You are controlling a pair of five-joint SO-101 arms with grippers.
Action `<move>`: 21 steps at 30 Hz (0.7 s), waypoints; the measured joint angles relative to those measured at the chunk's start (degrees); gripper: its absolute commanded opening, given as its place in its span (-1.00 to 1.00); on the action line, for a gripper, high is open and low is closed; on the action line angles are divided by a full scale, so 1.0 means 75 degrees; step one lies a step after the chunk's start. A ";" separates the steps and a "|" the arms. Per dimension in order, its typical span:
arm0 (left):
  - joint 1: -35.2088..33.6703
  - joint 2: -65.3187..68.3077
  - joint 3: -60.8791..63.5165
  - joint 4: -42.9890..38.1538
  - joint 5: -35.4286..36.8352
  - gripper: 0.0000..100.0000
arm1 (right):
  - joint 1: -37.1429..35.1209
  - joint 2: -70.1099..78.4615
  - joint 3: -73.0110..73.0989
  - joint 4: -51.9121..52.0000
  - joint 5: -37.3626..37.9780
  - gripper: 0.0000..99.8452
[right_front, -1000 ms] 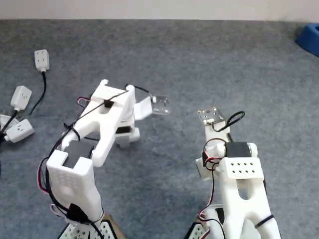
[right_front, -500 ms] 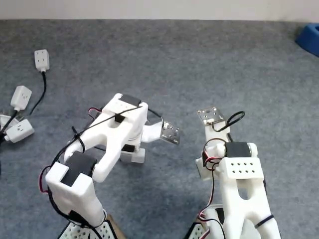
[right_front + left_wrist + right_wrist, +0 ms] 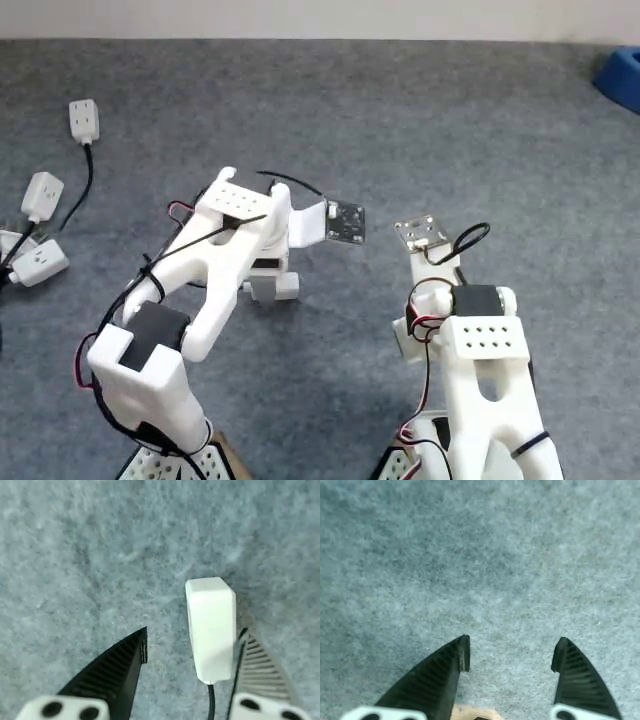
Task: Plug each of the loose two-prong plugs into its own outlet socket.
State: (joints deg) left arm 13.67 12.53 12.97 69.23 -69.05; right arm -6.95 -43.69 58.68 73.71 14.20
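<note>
**Both grippers spread; a white block sits between the left fingers**

In the left wrist view we see the left gripper point(image 3: 194, 634) spread wide. A white block point(image 3: 210, 627) on a black cord point(image 3: 210, 701) lies between its fingers, close against one finger point(image 3: 255, 660) and well clear of the other. We cannot tell whether this block is a plug or a socket.

From above, the left arm point(image 3: 235, 235) hangs over that spot in the middle of the carpet point(image 3: 500, 120). This view gives us what lies at the table's left edge. There we see a socket point(image 3: 83, 119) with two slots facing up. Nearer the arms' bases are a second block point(image 3: 42, 195) and a third block point(image 3: 40, 262), also on black cords. All three are well apart from both arms. A blue thing point(image 3: 620, 78) sits at the far right corner.

The right wrist view shows the right gripper point(image 3: 514, 640) spread as well, over grey carpet. From above, the right arm point(image 3: 480, 345) stands beside the left arm, apart from it.
</note>
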 measured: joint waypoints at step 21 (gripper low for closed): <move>-0.0668 0.0012 -0.1067 -0.0750 0.0012 -0.43 | 0.0000 0.0000 0.0000 0.0000 0.0000 -0.46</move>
State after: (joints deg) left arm 8.66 12.62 4.97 63.60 -68.97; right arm -6.95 -43.69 58.68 73.71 14.20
